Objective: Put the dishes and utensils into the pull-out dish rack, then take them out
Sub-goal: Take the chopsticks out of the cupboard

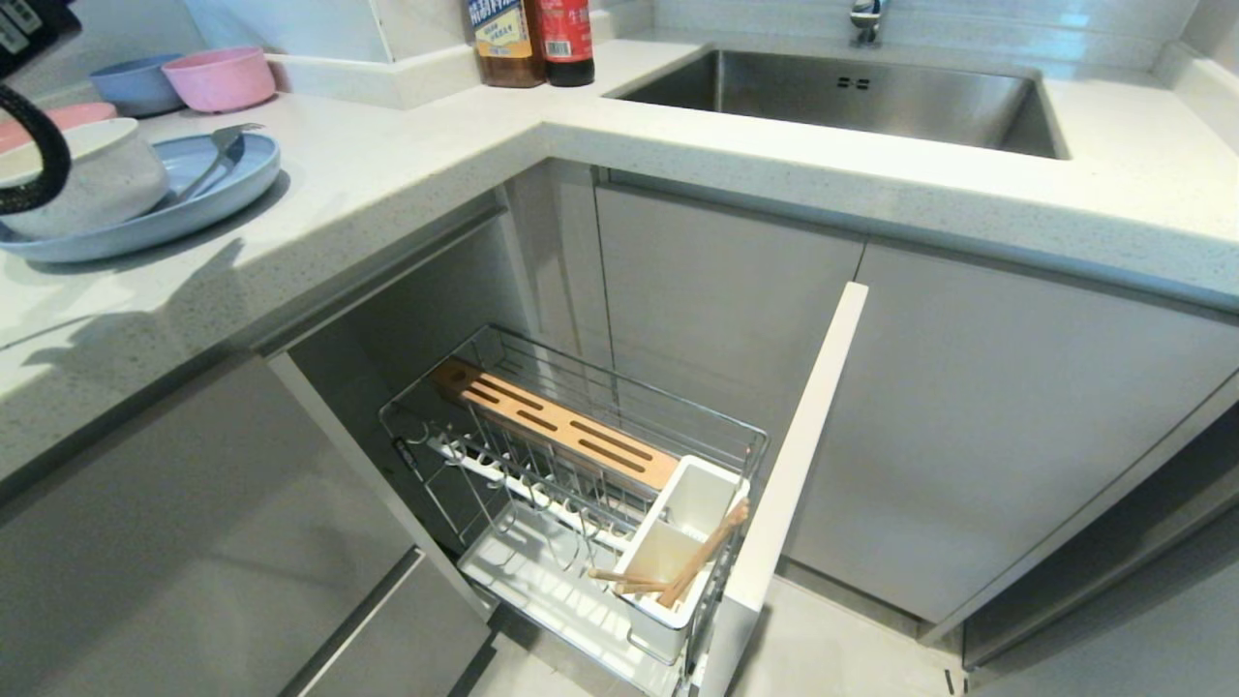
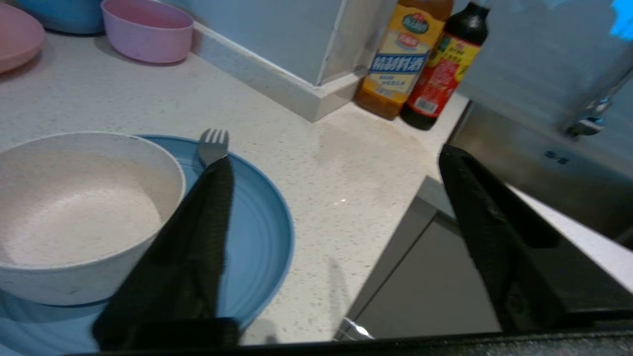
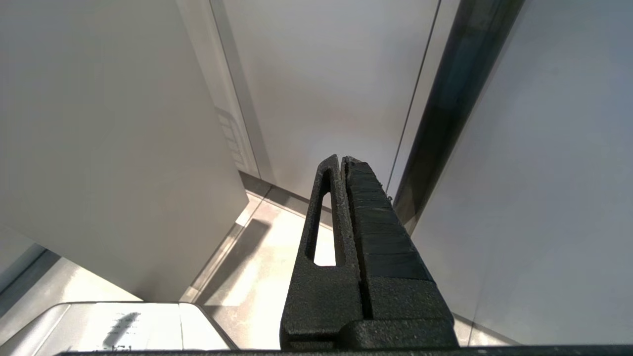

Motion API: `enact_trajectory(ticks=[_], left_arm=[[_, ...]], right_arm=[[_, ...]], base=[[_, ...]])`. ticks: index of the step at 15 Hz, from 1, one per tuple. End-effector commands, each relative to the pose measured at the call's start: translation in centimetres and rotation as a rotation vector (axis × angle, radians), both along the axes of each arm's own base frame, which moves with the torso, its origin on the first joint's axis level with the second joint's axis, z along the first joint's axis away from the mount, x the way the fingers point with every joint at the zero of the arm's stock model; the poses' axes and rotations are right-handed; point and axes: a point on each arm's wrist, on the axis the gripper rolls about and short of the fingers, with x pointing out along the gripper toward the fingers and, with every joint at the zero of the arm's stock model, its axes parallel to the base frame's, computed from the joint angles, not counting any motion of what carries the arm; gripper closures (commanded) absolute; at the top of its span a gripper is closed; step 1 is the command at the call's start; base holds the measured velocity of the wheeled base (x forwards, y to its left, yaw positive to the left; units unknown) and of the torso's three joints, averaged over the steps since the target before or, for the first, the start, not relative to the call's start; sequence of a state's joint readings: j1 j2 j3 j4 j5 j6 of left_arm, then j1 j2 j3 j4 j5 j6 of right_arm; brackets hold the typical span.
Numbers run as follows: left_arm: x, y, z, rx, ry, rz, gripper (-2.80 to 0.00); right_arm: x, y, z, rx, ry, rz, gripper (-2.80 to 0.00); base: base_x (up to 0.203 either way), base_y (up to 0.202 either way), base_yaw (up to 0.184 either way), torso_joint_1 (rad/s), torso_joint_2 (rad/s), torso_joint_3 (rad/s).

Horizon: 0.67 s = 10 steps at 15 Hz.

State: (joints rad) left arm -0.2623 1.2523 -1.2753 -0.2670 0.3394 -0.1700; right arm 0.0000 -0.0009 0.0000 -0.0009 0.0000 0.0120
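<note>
Loading is barely begun: you have the pair of slim light-wood chopsticks (image 1: 678,573) leaning in the white plastic utensil holder (image 1: 678,542) of the pulled-out chrome wire dish rack (image 1: 581,455), while the speckled off-white bowl (image 2: 74,212), the shallow light-blue plate (image 2: 257,237) under it and the silver metal fork (image 2: 213,146) lying on that plate sit on the white speckled table (image 2: 321,163); no spoon shows. Your left hand (image 2: 336,183) hovers over the table just beside the plate, fingers spread wide and empty, one finger over the fork's handle. Your right hand (image 3: 342,168) hangs parked by the cabinet fronts, fingers pressed together on nothing.
</note>
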Motion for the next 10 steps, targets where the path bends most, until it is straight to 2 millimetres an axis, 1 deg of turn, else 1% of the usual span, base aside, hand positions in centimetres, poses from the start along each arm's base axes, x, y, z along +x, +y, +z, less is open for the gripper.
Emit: enact_trajectory(ticks=[1, 3, 5, 8, 10], left_arm=[[-1.1, 0.1, 0.6, -0.043, -0.032, -0.023, 0.00], [-1.8, -0.8, 0.9, -0.113, -0.038, -0.107, 0.00], [-2.3, -2.1, 0.7, -0.141, -0.001, -0.200, 0.00], [-3.3, -5.2, -0.7, -0.160, 0.163, -0.379, 0.00], [-3.2, -7.4, -2.4, -0.150, 0.322, -0.465, 0.00]], right_arm=[[0.0, 0.0, 0.0, 0.000, 0.002, 0.000, 0.00], [0.0, 0.0, 0.0, 0.000, 0.002, 0.000, 0.00], [0.0, 0.0, 0.0, 0.000, 0.002, 0.000, 0.00], [0.0, 0.0, 0.0, 0.000, 0.002, 0.000, 0.00], [0.0, 0.0, 0.0, 0.000, 0.002, 0.000, 0.00]], base=[[0.000, 0.000, 0.000, 0.000, 0.00, 0.000], [0.000, 0.000, 0.000, 0.000, 0.00, 0.000], [0.000, 0.000, 0.000, 0.000, 0.00, 0.000], [0.000, 0.000, 0.000, 0.000, 0.00, 0.000], [0.000, 0.000, 0.000, 0.000, 0.00, 0.000]])
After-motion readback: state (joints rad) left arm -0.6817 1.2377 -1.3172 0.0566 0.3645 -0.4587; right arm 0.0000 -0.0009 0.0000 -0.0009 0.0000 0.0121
